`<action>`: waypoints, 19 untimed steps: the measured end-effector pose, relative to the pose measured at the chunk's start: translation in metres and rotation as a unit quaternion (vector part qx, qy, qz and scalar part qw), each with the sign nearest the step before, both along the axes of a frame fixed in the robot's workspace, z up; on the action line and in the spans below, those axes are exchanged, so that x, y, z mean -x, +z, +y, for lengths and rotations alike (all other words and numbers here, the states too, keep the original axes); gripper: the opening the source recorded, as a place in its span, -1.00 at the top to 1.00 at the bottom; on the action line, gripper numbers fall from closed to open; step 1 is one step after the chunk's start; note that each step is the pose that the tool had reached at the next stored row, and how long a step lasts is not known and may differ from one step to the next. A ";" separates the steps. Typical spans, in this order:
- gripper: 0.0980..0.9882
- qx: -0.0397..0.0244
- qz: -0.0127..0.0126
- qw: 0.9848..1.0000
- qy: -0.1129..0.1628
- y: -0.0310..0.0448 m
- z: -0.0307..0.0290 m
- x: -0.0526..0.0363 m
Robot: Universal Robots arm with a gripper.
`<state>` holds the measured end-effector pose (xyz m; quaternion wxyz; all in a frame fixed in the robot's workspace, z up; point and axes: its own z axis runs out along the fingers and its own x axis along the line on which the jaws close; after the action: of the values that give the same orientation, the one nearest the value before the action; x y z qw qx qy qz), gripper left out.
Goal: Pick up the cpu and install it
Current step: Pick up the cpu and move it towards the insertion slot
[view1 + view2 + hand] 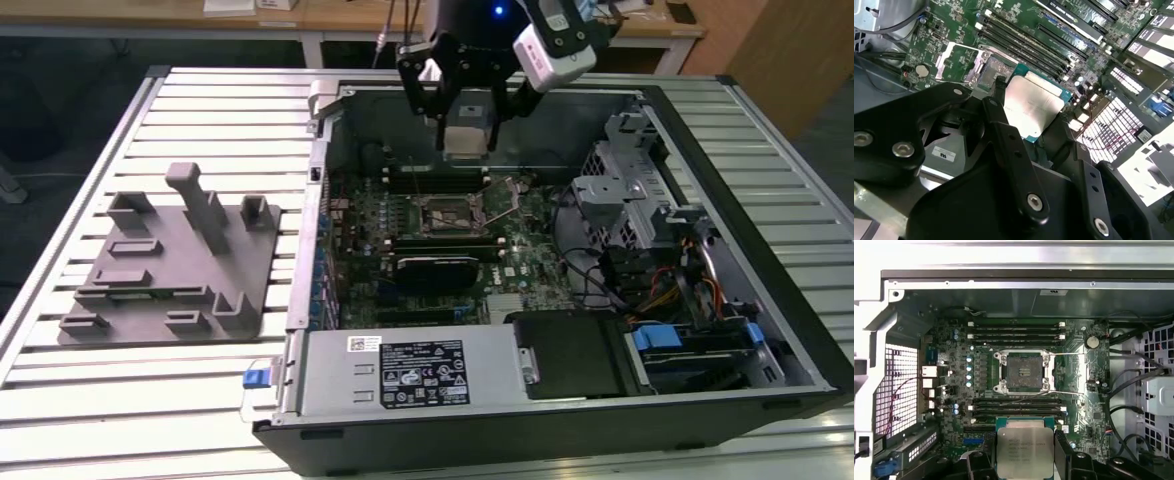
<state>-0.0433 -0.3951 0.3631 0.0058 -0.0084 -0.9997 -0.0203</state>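
Pincer [465,128]: closed on the cpu [1025,452], fingers on opposite edges.
Cpu: held aloft, metal top showing, above the motherboard [1089,385] inside the open computer case [534,440].
Socket [1021,371]: uncovered, apart from the cpu.

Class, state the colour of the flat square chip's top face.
Shiny silver-grey cpu; first wrist view shows it best.

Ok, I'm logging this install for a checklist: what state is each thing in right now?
gripper: shut on the cpu, above the computer case.
cpu: held clear of the socket, metal top up, not seated.
socket: open, frame swung aside, no chip in it.
computer case: lying flat, side open.
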 end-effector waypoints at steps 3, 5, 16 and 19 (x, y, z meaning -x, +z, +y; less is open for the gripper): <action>0.00 0.000 0.000 1.000 0.000 -0.0047 0.0002 -0.0010; 0.00 0.000 0.001 1.000 0.000 -0.0083 0.0007 -0.0014; 0.00 0.000 0.002 1.000 0.000 -0.0247 0.0089 -0.0028; 0.00 0.000 0.002 1.000 0.000 -0.0278 0.0119 -0.0029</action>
<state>-0.0404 -0.3832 0.3352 0.0078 -0.0085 -0.9997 -0.0203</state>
